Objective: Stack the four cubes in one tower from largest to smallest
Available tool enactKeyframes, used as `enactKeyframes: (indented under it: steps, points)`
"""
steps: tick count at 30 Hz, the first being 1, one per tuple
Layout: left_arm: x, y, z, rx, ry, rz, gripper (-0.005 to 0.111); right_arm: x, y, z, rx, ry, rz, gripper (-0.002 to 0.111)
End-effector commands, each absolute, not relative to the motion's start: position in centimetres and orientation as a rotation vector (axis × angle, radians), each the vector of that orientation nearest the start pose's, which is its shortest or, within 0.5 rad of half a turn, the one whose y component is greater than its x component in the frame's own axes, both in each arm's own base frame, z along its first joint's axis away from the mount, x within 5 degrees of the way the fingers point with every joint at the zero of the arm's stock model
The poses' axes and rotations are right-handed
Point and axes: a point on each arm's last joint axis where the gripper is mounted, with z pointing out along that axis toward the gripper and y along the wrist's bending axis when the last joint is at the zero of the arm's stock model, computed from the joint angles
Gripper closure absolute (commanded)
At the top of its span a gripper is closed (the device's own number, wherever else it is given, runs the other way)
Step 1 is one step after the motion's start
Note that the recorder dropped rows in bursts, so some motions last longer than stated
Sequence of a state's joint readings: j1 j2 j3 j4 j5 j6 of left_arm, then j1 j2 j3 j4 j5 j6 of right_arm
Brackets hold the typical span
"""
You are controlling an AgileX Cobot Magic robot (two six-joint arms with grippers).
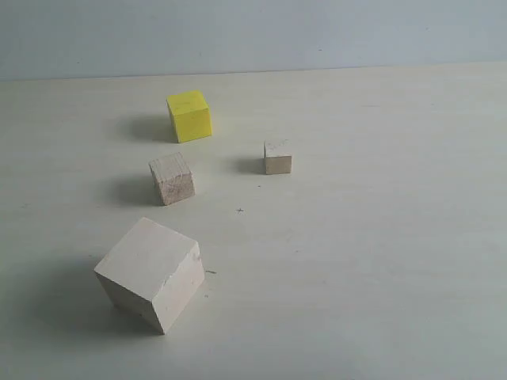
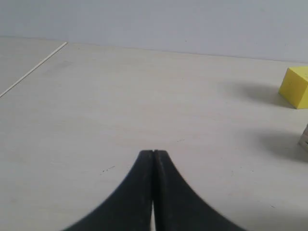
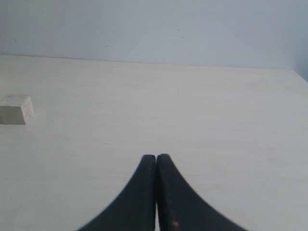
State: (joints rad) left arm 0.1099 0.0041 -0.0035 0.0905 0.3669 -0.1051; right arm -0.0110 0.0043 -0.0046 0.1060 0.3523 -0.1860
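Observation:
Four cubes lie apart on the pale table. The large pale wood cube (image 1: 152,272) is nearest the front left, turned at an angle. Behind it sits the smaller bare wood cube (image 1: 172,178), then the bright yellow cube (image 1: 189,115) farthest back. The smallest wood cube (image 1: 277,157) stands to the right. No arm shows in the exterior view. My left gripper (image 2: 153,153) is shut and empty, with the yellow cube (image 2: 296,86) far off at that view's edge. My right gripper (image 3: 156,157) is shut and empty; the smallest cube (image 3: 16,109) lies well away from it.
A pale wall rises behind the table's far edge (image 1: 253,71). A thin seam or table edge (image 2: 33,70) runs diagonally in the left wrist view. A sliver of a wood cube (image 2: 304,137) shows at that view's border.

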Motion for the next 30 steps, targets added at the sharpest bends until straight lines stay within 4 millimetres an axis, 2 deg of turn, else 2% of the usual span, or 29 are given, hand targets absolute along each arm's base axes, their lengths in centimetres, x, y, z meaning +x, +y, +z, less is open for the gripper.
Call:
enactKeyframes:
  steps: [1,7,9,15,18,27,30]
  points:
    - [5.3,0.8,18.1,-0.143,1.832,0.084,0.107,5.3,0.2,18.2,-0.086,1.826,-0.038,0.108]
    - [5.3,0.9,18.1,-0.140,1.832,0.089,0.107,5.3,0.2,18.2,-0.086,1.826,-0.038,0.108]
    - [5.4,0.8,18.6,-0.129,1.784,0.093,0.107,5.3,0.2,18.2,-0.086,1.826,-0.038,0.108]
    - [5.4,0.5,22.5,-0.071,1.345,0.067,0.107,5.3,0.2,18.2,-0.086,1.826,-0.038,0.108]
    - [5.1,0.3,23.7,-0.054,1.219,0.061,0.107,5.3,0.2,18.2,-0.086,1.826,-0.038,0.108]
    - [4.9,0.2,24.3,-0.044,1.148,0.057,0.107,5.3,0.2,18.2,-0.086,1.826,-0.038,0.108]
    - [4.7,0.2,24.6,-0.091,1.105,-0.029,0.107,5.3,0.2,18.2,-0.086,1.826,-0.038,0.108]
